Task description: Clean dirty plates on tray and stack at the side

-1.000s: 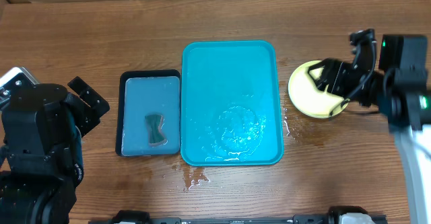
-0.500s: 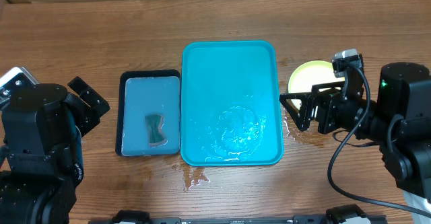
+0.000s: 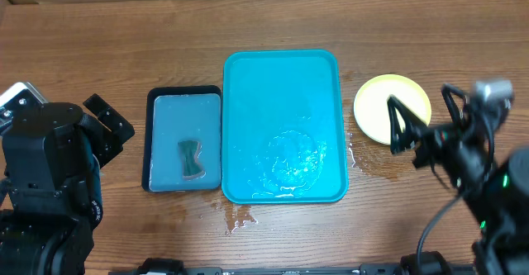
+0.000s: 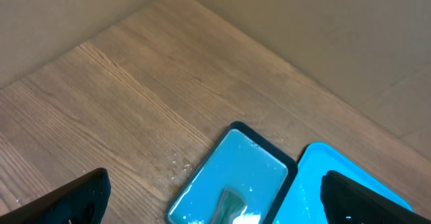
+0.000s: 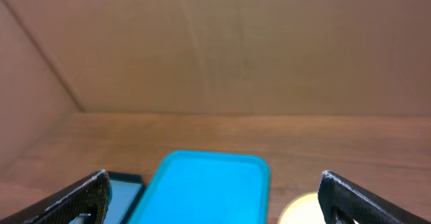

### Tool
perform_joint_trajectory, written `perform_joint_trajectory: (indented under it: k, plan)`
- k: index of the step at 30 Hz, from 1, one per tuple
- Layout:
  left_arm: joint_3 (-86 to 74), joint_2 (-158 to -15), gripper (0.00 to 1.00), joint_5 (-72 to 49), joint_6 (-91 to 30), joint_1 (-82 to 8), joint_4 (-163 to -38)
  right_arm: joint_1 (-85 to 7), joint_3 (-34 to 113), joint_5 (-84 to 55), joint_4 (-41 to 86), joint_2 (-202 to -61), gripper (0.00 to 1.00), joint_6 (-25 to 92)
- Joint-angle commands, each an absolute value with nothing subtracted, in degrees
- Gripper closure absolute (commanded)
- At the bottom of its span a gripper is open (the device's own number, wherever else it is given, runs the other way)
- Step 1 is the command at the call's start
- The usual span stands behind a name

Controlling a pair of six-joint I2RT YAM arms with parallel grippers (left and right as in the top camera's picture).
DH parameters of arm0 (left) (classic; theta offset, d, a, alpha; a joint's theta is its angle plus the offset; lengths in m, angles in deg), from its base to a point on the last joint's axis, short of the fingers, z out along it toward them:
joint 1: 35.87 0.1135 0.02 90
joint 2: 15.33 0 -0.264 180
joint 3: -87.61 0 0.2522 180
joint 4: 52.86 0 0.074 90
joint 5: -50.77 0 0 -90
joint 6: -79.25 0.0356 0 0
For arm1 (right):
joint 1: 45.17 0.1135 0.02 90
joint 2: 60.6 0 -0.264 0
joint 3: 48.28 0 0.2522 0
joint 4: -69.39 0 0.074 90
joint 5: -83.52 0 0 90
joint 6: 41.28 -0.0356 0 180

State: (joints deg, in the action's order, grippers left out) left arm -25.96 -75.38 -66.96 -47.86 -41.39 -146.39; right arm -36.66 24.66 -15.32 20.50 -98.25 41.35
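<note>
Brown wood is showing all over the table (image 3: 165, 44), and plain cardboard walls (image 5: 215, 42) are standing around it. You are looking down at the big teal tray (image 3: 281, 77), which is lying in the middle of the table. Water is shining on its lower half. Small wet spots (image 3: 240, 217) are sitting on the wood just below the tray, and more are sitting by its right edge.

1 yellow-green plate (image 3: 376, 110) is resting flat on the table, just to the right of the tray and not touching it. You cannot tell if more plates are lying under it.

On the left of the big tray, a smaller blue tray with a black rim (image 3: 184, 93) is lying close beside it. A small dark green thing (image 3: 191, 158), thin in the middle, is lying in this small tray.

Your right gripper (image 3: 391, 125) is hanging above the plate's right side. Its 2 fingers are spread wide and are holding nothing.

Your left gripper (image 3: 106, 125) is waiting at the far left, near the small tray. Its 2 fingers are spread wide too, and nothing is sitting between them.
</note>
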Motion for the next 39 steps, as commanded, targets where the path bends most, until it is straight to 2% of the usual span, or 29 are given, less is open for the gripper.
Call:
perform_joint_trajectory:
  k: [1, 4, 16, 23, 39]
  plan:
    - [-26.8, -75.3, 0.0, -68.2, -47.1, -41.0, -146.1, -37.9, 13.1, -12.9, 22.0, -90.7, 0.0, 41.7]
    - [-26.8, -75.3, 0.0, -68.2, -47.1, -41.0, -146.1, -39.2, 5.9, -12.3, 23.2, -84.7, 0.0, 41.7]
    - [-26.8, -75.3, 0.0, -68.2, -47.1, -41.0, -146.1, -43.0, -23.7, -13.0, 41.4, -61.4, 0.0, 41.3]
    - [-26.8, -75.3, 0.0, -68.2, -47.1, -41.0, -146.1, -43.0, -34.3, -13.5, 57.7, -60.7, 0.0, 41.3]
    - [-26.8, -75.3, 0.0, -68.2, -47.1, -41.0, -146.1, -42.9, -34.0, -12.5, 51.4, -61.0, 0.0, 41.3]
